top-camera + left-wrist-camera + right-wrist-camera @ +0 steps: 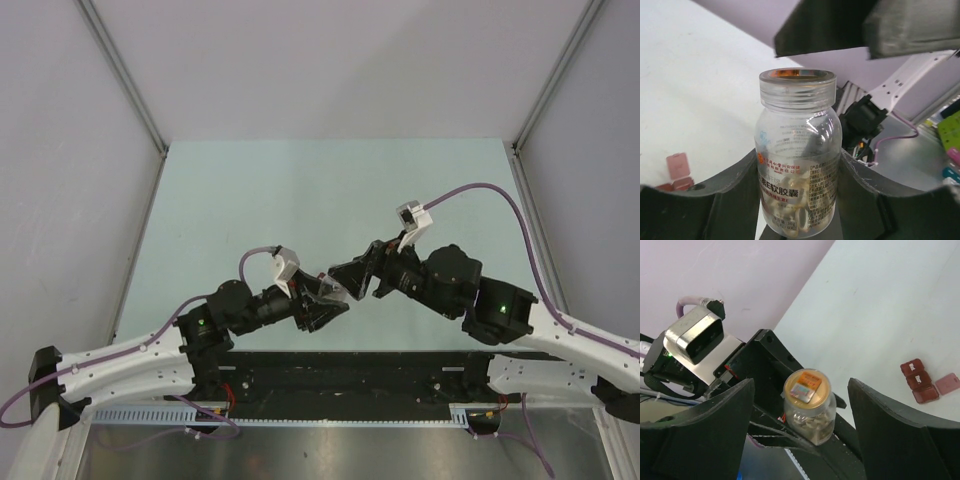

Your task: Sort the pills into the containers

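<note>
Our left fingers (725, 200) clamp the clear bottle (797, 165) mouth-up above the bench (880, 305), so the pills (809, 424) inside cannot spill. Our right fingers (705, 435) are spread wide and hold nothing, facing its mouth. The red pill box (919, 381) lies well apart, 1 lid open, we judge for filling.

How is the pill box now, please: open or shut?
Partly open: the pill box has one end lid flipped out; the others look shut.
</note>
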Controlling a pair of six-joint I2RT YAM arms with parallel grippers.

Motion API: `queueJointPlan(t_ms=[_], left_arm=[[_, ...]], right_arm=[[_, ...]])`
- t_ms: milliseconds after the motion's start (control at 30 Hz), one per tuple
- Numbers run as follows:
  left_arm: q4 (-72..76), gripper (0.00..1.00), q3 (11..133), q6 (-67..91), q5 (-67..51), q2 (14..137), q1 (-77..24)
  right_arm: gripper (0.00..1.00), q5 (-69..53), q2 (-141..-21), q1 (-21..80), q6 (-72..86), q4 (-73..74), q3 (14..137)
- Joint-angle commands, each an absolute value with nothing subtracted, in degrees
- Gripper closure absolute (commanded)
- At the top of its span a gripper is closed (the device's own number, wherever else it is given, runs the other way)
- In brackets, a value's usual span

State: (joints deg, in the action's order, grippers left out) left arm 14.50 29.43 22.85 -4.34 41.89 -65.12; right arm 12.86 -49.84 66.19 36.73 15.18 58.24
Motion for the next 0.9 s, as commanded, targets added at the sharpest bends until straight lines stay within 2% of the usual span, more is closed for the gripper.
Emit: queueJointPlan(t_ms=[0, 400, 633, 733, 867], left_arm=[[10.8, 0.99, 32.8, 21.3, 2.5, 41.3, -65.5], [10.1, 1.00, 33.3, 21.3, 2.3, 41.4, -66.4], [10.1, 1.00, 33.5, 21.2, 2.0, 41.5, -66.8], [10.1, 1.00, 33.4, 21.3, 2.2, 41.5, -66.9], [10.1, 1.00, 33.5, 21.1, 2.3, 41.5, -67.1]], right_arm=[[0.20, 25.7, -51.1, 71.3, 37.4, 17.5, 61.9], [0.26, 31.7, -55.5, 72.5, 40.1, 16.0, 61.8], [0.27, 28.1, -57.7, 70.8, 41.5, 14.1, 61.8], [0.31, 27.7, -58.0, 70.8, 41.8, 13.7, 61.9], [0.43, 27.9, -57.9, 70.8, 42.0, 14.1, 61.9]])
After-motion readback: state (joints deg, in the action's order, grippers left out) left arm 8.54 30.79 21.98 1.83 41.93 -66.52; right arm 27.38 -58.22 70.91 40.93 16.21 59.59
